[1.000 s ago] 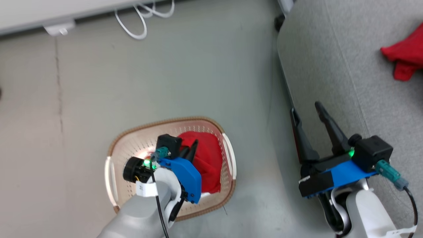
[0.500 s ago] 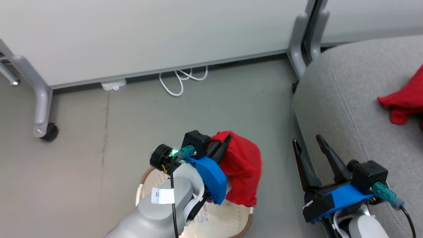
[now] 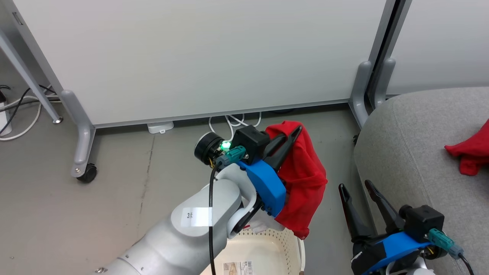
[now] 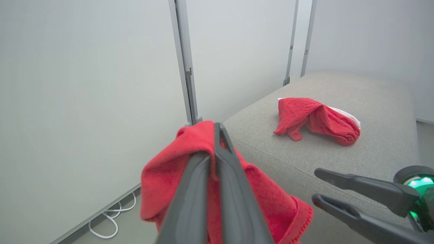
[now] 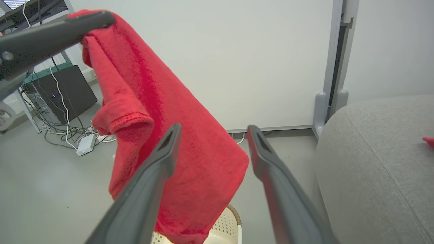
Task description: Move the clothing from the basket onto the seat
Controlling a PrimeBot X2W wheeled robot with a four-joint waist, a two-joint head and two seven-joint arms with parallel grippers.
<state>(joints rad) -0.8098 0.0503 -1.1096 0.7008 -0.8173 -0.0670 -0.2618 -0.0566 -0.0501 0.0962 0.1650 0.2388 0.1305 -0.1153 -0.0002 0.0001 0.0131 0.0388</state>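
Left jaws clenched on red garment [image 3: 301,172], long axis hanging vertical over basket [image 3: 284,240]; right jaws released.

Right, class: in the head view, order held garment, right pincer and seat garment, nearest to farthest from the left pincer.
1. Held garment, clamped in the left pincer.
2. Right pincer, lower right.
3. Seat garment, far right.

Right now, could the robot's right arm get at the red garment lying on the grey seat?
Probably yes. The right gripper is open and empty beside the seat, and the red garment lies uncovered on top with nothing between them; whether the arm stretches that far is unclear.
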